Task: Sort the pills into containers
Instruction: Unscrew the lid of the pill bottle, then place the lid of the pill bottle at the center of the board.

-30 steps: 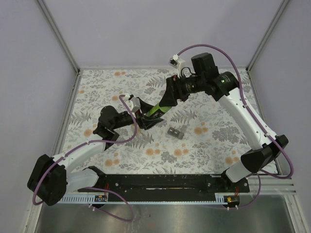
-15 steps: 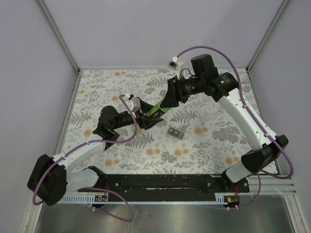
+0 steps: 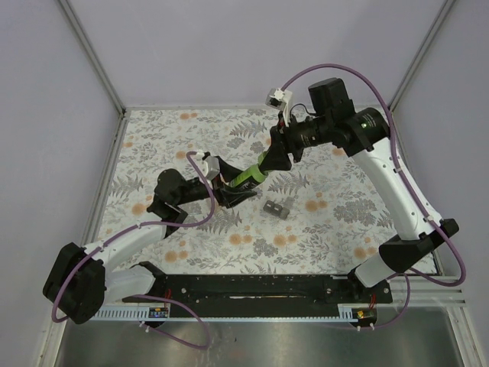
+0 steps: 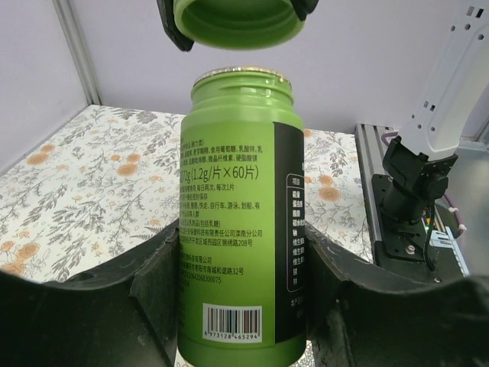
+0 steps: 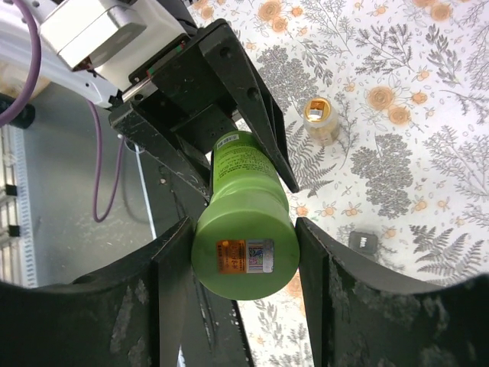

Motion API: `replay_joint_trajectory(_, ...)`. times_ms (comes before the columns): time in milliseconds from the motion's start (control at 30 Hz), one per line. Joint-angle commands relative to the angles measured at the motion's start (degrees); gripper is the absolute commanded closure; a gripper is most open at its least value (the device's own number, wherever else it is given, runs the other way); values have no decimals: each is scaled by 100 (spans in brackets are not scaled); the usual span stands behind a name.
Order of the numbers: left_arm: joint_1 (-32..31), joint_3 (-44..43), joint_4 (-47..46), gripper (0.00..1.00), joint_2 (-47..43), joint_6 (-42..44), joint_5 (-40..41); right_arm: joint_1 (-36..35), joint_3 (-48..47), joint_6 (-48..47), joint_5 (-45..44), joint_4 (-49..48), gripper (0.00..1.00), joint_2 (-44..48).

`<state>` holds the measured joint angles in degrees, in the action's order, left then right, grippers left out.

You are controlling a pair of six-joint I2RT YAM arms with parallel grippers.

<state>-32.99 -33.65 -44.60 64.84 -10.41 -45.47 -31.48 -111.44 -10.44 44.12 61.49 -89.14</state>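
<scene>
Left gripper (image 4: pixel 241 302) clamps the green bottle (image 4: pixel 241 176) above the middle of the surface (image 3: pixel 153 145). Right gripper (image 5: pixel 244 256) pinches the cap (image 4: pixel 235 21), just clear of the mouth. Risk: the open bottle sits slanted, and more tilt spills pills.

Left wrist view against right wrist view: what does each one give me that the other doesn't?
Only left wrist: the green bottle's uncapped mouth and barcode, and a gap below the green cap. Only right wrist: the amber vial and small grey container on the table. Both: left pincer clamping the bottle, right pincer holding the cap.
</scene>
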Motion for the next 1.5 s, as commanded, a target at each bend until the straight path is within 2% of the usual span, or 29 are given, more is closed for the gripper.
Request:
replay_joint_trajectory(0,30,7,-409,100,-86,-92,-313,28,-317,-758,44,275,55,90)
replay_joint_trajectory(167,30,60,-611,100,-85,-180,-383,28,-422,-829,-61,223,56,99)
replay_joint_trajectory(433,82,271,-1164,100,-129,-523,-550,248,-309,-460,-877,-84,58,169)
replay_joint_trajectory(667,232,298,-1481,100,-191,-804,-533,669,947,-275,-2327,-857,58,362)
replay_joint_trajectory(800,258,289,-1534,100,-217,-848,-524,1047,1676,-73,-2845,-1358,58,275)
replay_joint_trajectory(1000,258,280,-1534,100,-243,-883,-515,1276,2626,-204,-4217,-2246,57,-164)
replay_joint_trajectory(1467,258,245,-1569,100,-270,-962,-541,1610,2759,-590,-4596,-2371,52,-1798)
